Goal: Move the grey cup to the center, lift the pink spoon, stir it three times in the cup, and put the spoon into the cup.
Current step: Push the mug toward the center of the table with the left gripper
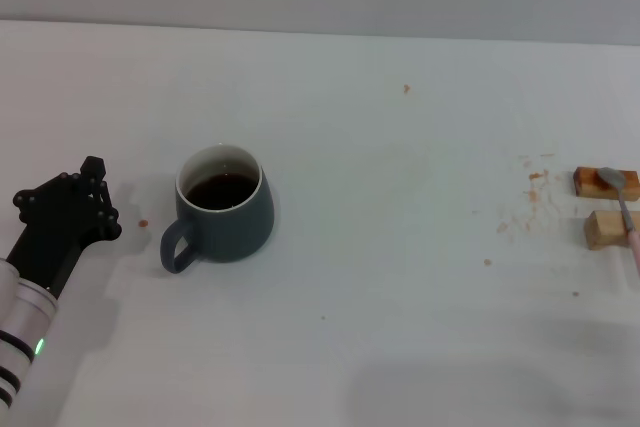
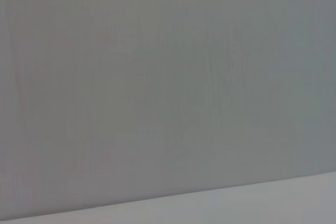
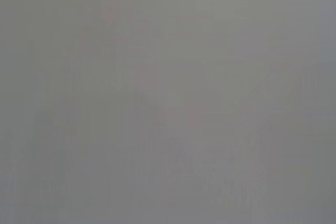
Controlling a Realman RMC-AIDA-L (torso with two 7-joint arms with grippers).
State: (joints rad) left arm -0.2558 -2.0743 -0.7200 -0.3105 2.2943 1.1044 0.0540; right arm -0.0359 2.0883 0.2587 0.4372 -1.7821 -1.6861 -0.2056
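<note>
Because the cup [image 1: 224, 205] is ceramic and holds dark liquid well up toward the rim, you should treat it as fairly heavy, rigid, smooth-sided and easy to slosh. It stands upright left of the tabletop's [image 1: 400, 247] middle, its loop handle turned toward the robot and slightly left. Your best hold looks like the handle or across the body, with a level, slow slide. The spoon [image 1: 622, 204] is light, thin and stiff; it lies far right across two wooden blocks [image 1: 606, 205], bowl on the farther block, so the raised handle gives you room to pinch. Your left pincer [image 1: 98, 197] sits low just left of the cup, not touching; it is closed. The right arm is out of view.
</note>
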